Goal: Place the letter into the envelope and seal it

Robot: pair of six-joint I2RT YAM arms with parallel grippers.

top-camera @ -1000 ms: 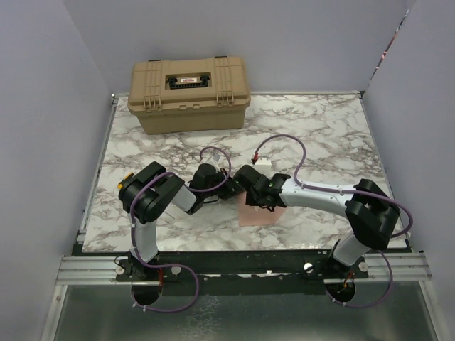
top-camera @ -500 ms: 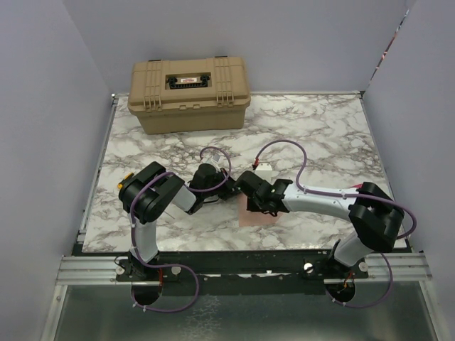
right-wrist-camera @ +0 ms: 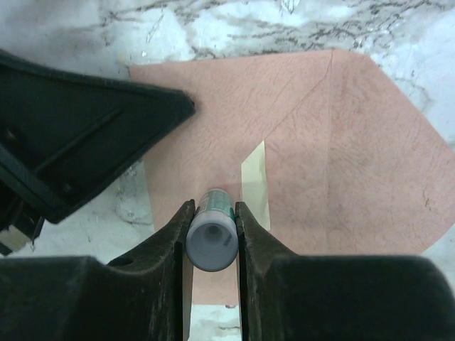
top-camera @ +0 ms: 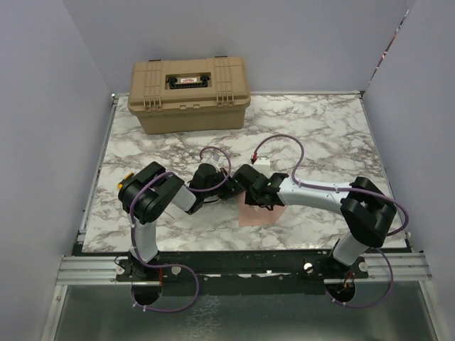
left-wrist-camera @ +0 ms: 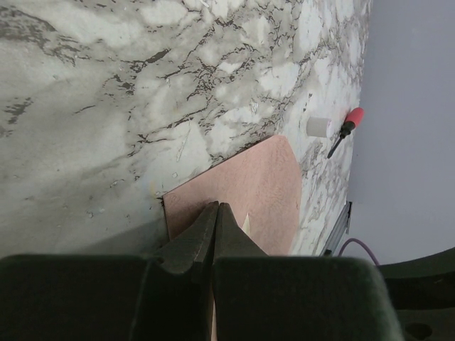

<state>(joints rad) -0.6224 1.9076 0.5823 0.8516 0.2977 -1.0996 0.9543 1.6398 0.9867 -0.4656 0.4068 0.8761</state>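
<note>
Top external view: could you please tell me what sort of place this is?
Probably a lab robot cell: plain pale walls box in a marble-patterned tabletop, with an aluminium mounting rail along its near edge.

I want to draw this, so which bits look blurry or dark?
Left wrist view: the left fingers are big, dark and fuzzy, with shadow on the table beside them. Right wrist view: the right fingers and white tube look soft, the envelope sharper. Top view: even light, only faint shadows under the arms.
</note>
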